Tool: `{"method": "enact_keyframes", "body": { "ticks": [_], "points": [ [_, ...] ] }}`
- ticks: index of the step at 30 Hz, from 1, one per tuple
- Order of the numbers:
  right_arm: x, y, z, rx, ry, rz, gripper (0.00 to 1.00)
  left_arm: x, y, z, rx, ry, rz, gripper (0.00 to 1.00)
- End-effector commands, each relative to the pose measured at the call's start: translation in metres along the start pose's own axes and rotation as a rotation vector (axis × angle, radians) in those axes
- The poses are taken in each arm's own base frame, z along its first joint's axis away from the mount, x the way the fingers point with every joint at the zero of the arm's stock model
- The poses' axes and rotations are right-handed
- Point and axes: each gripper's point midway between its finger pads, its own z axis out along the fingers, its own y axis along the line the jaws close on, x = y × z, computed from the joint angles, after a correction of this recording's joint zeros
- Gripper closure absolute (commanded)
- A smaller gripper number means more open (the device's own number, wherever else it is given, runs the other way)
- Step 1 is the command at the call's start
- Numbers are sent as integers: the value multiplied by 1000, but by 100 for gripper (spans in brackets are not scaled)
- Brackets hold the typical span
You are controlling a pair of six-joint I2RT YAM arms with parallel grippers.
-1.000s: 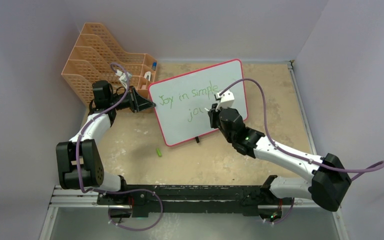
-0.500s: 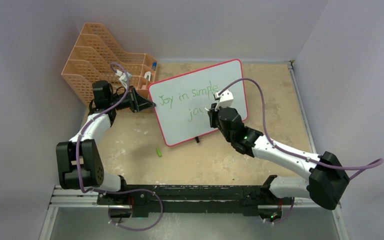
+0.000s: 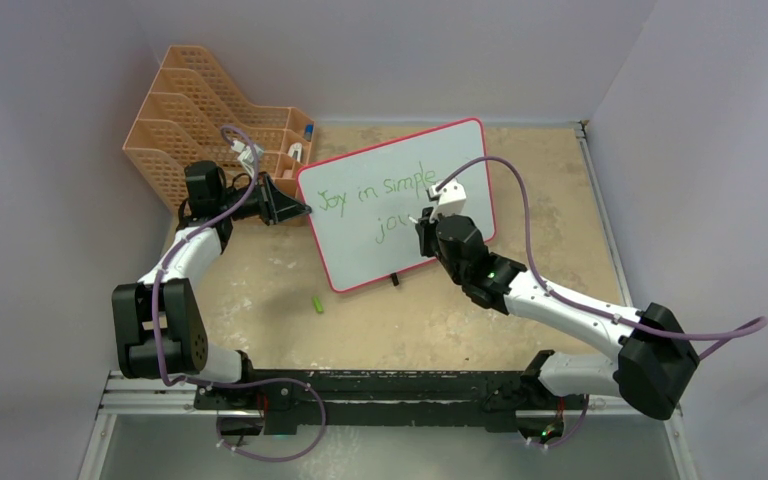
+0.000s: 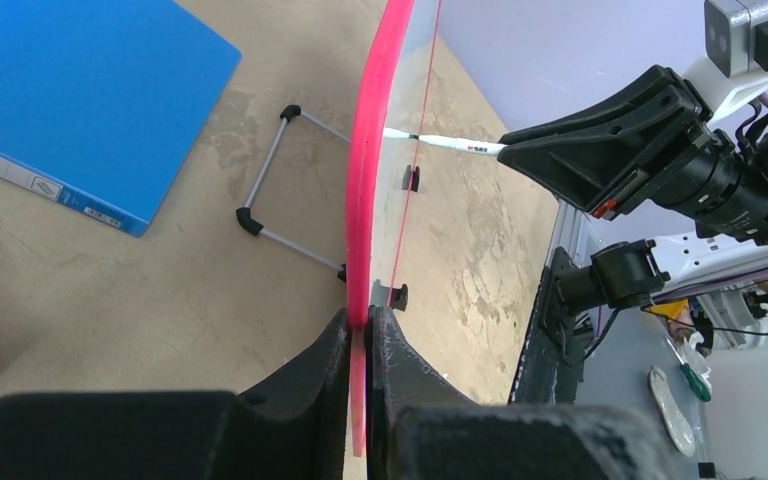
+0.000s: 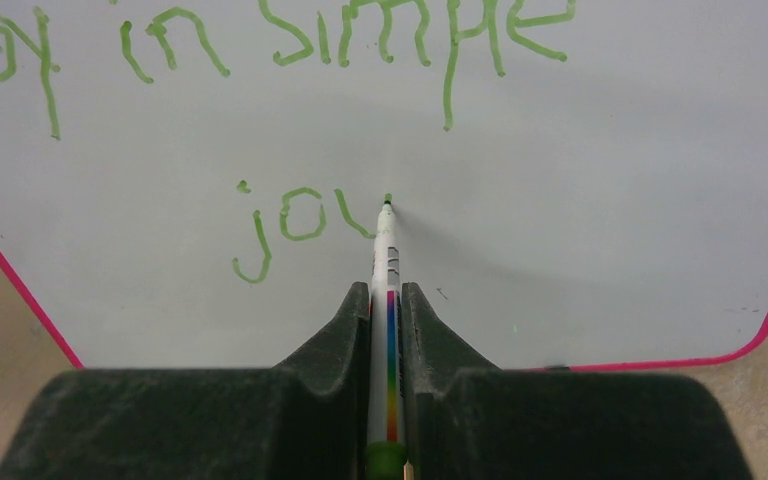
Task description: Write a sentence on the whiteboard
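right end effector (image 5: pixel 385 295), clamped on the marker (image 5: pixel 388 255), has barely crept; the sentence (image 3: pixel 390 187) stops mid-"joys" at 6 o'clock on the whiteboard (image 5: pixel 580 180). left end effector (image 4: pixel 360 325) stays pinched on it at 9 o'clock.

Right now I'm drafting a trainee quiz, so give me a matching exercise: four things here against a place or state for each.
Things: 1 marker; 2 whiteboard; 3 blue folder; 4 small green piece.
States: A lying flat behind the board; B edge clamped by left gripper; C loose on the table before the board; D held by right gripper, tip on the board.
Pairs: 1-D, 2-B, 3-A, 4-C.
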Motion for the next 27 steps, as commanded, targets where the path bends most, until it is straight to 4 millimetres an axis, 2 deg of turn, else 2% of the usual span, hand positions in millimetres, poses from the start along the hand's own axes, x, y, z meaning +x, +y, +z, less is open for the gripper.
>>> {"method": "enact_keyframes", "body": {
  "ticks": [1, 27],
  "points": [
    [-3, 2, 1, -5, 15, 9, 100, -15, -11, -1, 16, -16, 77, 100],
    [27, 9, -5, -61, 111, 1, 100, -14, -11, 0, 16, -15, 74, 100]
  ]
}}
